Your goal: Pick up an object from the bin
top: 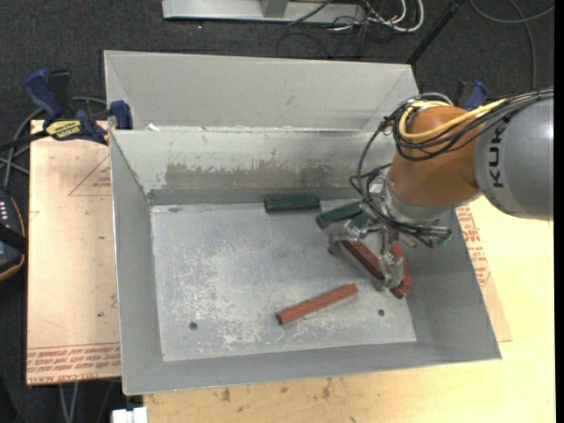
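Observation:
My gripper (381, 236) hangs low over the right part of the bin floor, close to the right wall. Right beneath it lies a red-brown strip (361, 258), slanting down to the right; whether the gripper holds it is hidden. A green piece (339, 212) pokes out from the gripper's left side, near the back wall. A dark green bar (293, 203) lies flat along the foot of the back wall, left of the gripper. A red-brown bar (317, 304) lies slanted on the floor, below and left of the gripper.
The arm with its orange cover and cables comes in over the bin's right wall and hides the floor under it. The left half of the floor is bare metal.

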Controlling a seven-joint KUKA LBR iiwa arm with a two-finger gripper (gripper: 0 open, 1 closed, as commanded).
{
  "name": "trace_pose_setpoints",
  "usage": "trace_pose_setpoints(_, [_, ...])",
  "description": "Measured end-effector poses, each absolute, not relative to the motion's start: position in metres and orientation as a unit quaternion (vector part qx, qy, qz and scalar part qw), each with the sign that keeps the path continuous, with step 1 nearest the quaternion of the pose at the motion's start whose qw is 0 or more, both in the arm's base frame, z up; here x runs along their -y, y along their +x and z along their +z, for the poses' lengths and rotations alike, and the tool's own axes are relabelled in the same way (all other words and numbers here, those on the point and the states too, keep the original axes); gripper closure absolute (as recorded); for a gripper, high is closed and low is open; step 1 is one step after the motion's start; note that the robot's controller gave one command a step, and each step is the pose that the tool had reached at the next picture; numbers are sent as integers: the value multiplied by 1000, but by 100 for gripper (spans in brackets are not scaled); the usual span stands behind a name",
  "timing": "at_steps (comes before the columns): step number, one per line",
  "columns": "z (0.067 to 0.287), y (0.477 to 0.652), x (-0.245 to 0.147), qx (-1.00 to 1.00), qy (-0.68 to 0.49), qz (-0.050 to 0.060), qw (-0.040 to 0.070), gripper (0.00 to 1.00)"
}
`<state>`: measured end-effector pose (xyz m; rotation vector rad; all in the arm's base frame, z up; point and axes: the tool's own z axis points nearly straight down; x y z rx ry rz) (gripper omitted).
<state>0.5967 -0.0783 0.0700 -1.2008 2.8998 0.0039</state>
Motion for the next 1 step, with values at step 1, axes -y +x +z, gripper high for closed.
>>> trace_pose_setpoints(1, [73,546,2,-863,-506,2,1,0])
